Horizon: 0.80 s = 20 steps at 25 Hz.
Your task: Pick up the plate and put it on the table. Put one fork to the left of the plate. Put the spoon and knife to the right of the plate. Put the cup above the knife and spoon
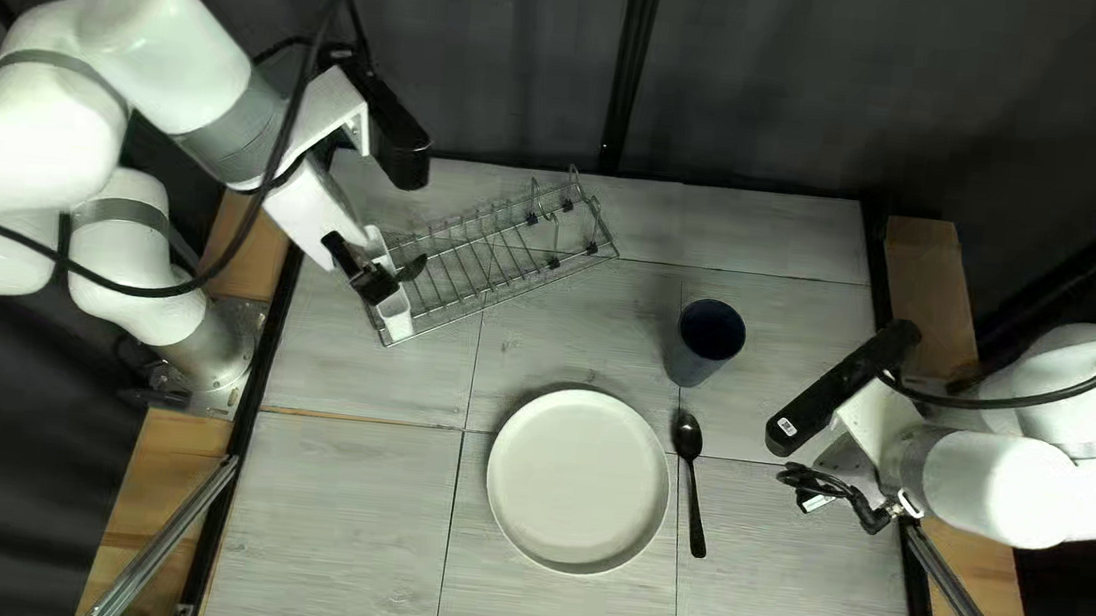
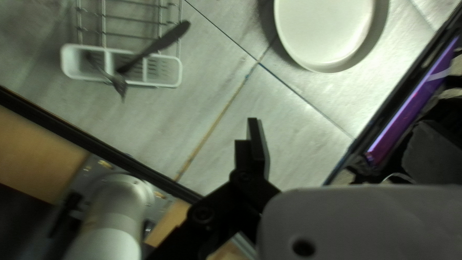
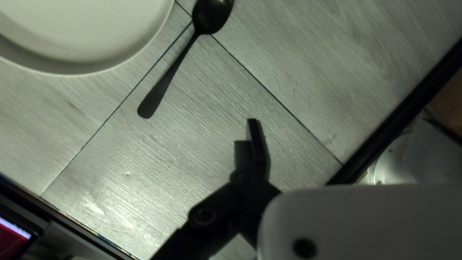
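Checking progress, I count the plate point(image 1: 578, 479), the spoon point(image 1: 690, 482) just right of it and the cup point(image 1: 709, 341) above the spoon as placed. The fork point(image 2: 114, 81) and knife point(image 2: 158, 41) stand in the white caddy point(image 2: 169, 74) near my left gripper point(image 1: 363, 272). It and my right gripper point(image 1: 807, 486) are wide open, empty.

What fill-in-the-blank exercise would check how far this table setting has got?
The spoon lies to the ___ of the plate in the top left view.
The knife and the ___ stand in the white holder at the end of the rack.
The dark ___ stands upright beyond the spoon.
Missing words: right; fork; cup.
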{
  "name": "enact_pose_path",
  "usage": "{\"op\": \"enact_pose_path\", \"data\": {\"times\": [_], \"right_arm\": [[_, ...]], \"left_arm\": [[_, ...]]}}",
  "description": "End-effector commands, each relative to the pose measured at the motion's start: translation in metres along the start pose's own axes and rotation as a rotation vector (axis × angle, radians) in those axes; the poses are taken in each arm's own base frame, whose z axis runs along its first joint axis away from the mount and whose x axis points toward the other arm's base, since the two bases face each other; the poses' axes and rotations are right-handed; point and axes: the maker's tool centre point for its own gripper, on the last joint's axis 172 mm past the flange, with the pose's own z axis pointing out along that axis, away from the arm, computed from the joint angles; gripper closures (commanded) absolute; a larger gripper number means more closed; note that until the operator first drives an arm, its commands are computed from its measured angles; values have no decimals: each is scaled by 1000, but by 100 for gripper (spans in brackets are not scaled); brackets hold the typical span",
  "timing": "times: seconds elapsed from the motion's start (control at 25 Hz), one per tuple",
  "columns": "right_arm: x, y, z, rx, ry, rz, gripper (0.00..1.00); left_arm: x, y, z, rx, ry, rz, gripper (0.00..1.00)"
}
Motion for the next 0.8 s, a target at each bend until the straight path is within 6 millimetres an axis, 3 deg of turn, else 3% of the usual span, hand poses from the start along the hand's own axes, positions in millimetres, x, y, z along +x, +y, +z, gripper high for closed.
{"op": "enact_pose_path", "data": {"times": [0.04, 0.24, 0.4, 0.56, 0.8], "right_arm": [[14, 15, -3, 52, -33, -164, 0], [35, 36, -14, 30, -70, -292, 0], [36, 37, -15, 29, -72, -287, 0], [36, 37, -15, 29, -72, -287, 0], [36, 37, -15, 29, -72, -287, 0]], "left_arm": [[-10, -12, -1, 58, 8, -25, 0], [-11, -11, 0, 61, 10, -39, 0], [-11, -14, 5, 60, 0, -57, 0], [-15, -47, 16, 127, -1, 57, 0], [-37, -69, 0, 139, 15, 119, 0]]}}
